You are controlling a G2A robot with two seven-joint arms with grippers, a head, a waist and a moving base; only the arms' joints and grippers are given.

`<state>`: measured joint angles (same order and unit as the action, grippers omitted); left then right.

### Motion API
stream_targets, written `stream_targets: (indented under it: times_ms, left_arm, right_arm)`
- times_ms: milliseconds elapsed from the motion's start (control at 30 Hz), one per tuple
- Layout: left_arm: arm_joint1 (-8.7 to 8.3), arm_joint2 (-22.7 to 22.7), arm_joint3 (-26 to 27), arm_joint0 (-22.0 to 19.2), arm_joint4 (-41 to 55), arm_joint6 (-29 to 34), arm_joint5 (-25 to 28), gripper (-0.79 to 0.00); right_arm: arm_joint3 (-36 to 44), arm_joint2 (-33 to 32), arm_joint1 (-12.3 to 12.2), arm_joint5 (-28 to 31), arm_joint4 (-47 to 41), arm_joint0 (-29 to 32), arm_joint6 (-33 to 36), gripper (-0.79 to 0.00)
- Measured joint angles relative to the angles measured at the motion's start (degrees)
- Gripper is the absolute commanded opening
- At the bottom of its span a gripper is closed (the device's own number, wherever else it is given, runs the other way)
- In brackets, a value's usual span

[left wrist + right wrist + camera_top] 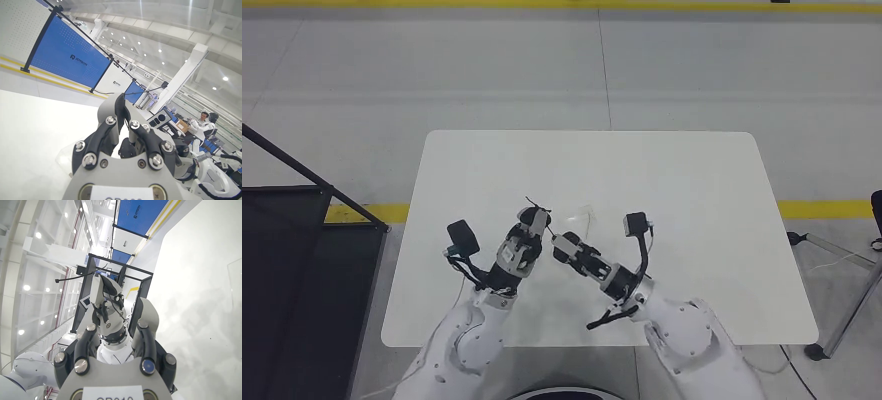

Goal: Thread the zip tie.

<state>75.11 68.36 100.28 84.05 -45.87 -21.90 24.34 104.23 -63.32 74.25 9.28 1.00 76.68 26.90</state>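
- The left gripper (123, 100), raised above the tabletop (692, 200), has its fingers pressed together on the black zip tie (75, 277). It pinches the tie at the very tips, with the head jutting out on one side and a thin end on the other.
- The right gripper (564, 244) sits just beside the left gripper, its fingers (149, 313) spread and holding nothing.
- Risk: the strap looks thin and springy, so a clumsy grab could flick it out of that tip pinch or bend the end past the head.
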Motion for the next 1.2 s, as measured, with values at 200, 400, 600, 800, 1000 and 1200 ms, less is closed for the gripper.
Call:
stream_targets:
  times_ms: [200, 400, 600, 800, 1000, 1200]
  left_arm:
    - [0.08, 0.1, 0.0, 0.1, 0.0, 0.2, 0.3, -0.785]
    - [0.1, 0.3, 0.1, 0.4, -0.4, 0.3, 1.0, -0.785]
    - [0.16, 0.4, 0.2, 0.5, -0.7, 0.4, 1.1, -0.785]
    - [0.24, 0.5, 0.2, 0.6, -0.9, 0.4, 1.1, -0.785]
    - [0.32, 0.5, 0.2, 0.6, -0.9, 0.5, 1.1, -0.785]
    - [0.39, 0.6, 0.1, 0.5, -1.0, 0.5, 1.3, -0.785]
  right_arm:
    - [-0.5, 0.4, 0.0, -0.2, -0.2, -0.5, 0.2, -0.413]
    - [-0.6, 0.3, 0.1, -0.4, -1.1, -0.6, -0.8, -0.474]
    - [-0.6, 0.4, 0.1, -0.2, -1.2, -0.7, -0.6, -0.523]
    - [-0.7, 0.4, 0.0, -0.4, -1.2, -0.8, -0.3, -0.68]
    - [-0.7, 0.6, 0.0, -0.6, -1.0, -0.9, -0.2, -0.785]
    - [-0.8, 0.7, 0.0, -0.6, -1.2, -1.1, -0.2, -0.785]
